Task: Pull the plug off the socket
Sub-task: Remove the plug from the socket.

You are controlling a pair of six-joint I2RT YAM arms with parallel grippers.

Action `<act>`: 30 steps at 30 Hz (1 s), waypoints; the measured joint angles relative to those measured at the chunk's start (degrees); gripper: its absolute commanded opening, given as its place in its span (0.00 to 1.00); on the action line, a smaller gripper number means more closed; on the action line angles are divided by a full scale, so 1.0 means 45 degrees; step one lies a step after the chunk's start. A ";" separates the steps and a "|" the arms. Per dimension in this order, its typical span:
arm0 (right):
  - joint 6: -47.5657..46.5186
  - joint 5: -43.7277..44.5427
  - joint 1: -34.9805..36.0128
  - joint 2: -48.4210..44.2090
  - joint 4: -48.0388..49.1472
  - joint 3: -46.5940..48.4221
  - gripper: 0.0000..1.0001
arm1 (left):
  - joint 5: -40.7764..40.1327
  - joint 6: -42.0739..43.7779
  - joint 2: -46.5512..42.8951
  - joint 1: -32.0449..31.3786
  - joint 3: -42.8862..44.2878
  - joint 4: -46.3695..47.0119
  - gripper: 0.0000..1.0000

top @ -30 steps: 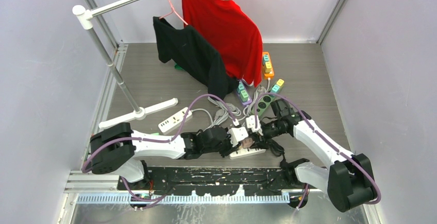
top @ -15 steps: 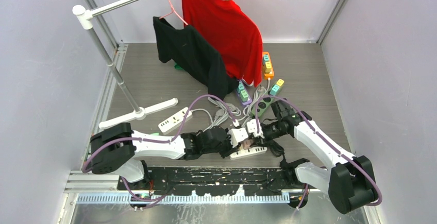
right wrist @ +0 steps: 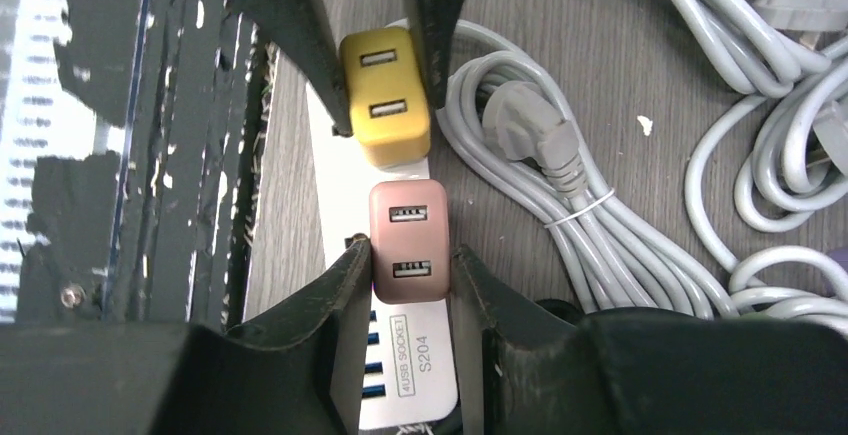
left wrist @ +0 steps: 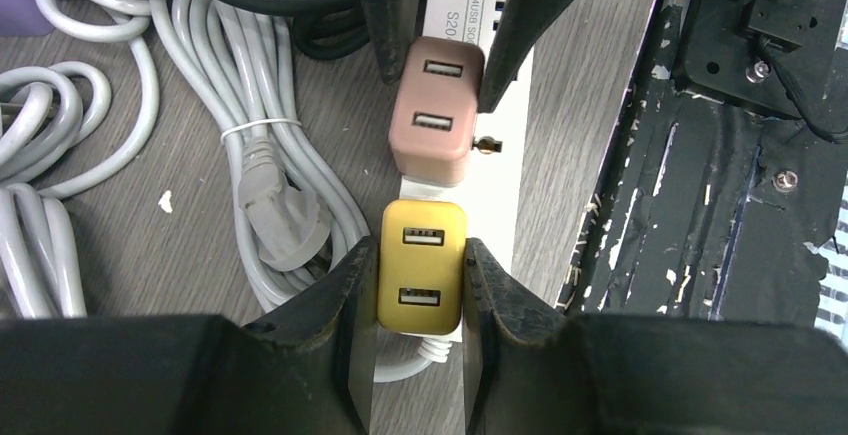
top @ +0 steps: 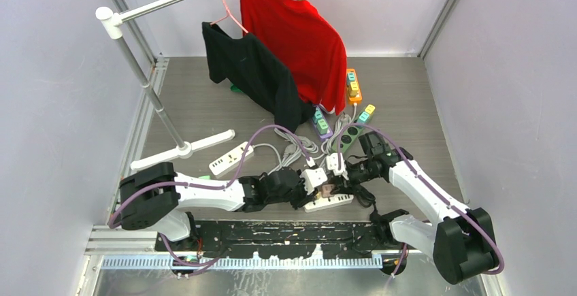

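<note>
Left wrist view has the left claw (left wrist: 418, 267) clenched on the yellow plug (left wrist: 420, 277), which sits seated in the white socket strip (left wrist: 512, 190) lying on the tabletop (left wrist: 150, 255). Just beside it on the same strip, the right claw (right wrist: 410, 260) grips the pink plug (right wrist: 408, 240) by its sides. Grasping looks done and the pull not yet begun, so the next move likely calls for a straight lift off the strip, one claw anchoring while the other draws its plug free
</note>
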 measured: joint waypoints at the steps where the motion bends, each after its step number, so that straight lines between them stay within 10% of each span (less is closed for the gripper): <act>1: -0.0554 -0.0029 -0.0019 -0.0005 -0.0238 0.0005 0.02 | 0.0005 -0.0010 0.0000 -0.0010 -0.0039 0.0049 0.00; 9: -0.5469 -0.0170 0.0131 -0.0146 -0.2531 0.0141 0.01 | 0.0078 -0.0141 0.0083 -0.0160 -0.0112 0.0335 0.00; 21: -0.0826 -0.0389 -0.0699 -0.0136 -0.1039 0.0141 0.01 | 0.0078 -0.0423 0.0146 -0.0141 -0.0131 0.0602 0.00; 30: -0.6096 -0.0457 -0.0835 -0.0350 -0.3803 0.0141 0.01 | 0.0340 -0.0534 0.0311 -0.0267 -0.0272 0.1112 0.00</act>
